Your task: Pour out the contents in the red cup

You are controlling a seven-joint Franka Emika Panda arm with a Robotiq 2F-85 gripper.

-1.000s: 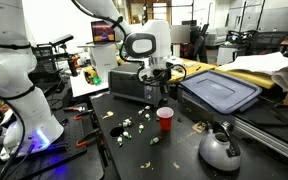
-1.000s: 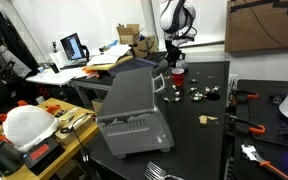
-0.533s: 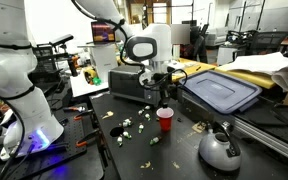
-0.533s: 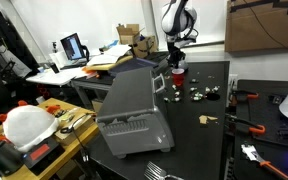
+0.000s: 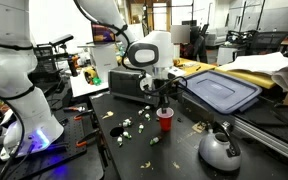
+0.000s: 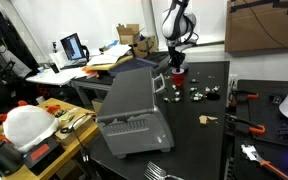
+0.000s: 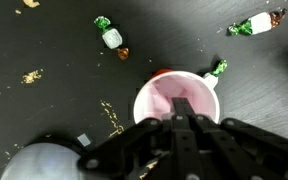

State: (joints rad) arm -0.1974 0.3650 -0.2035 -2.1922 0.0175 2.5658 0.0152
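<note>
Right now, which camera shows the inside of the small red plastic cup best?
The wrist view: it looks straight down into the small red plastic cup, showing its pale interior. Both exterior views show mostly its red outside, small and far off.

Cluttered lab, perhaps; black table [image 5: 134, 160].

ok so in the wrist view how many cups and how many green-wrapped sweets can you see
red cup: 1
green-wrapped sweets: 3
total: 4
</note>
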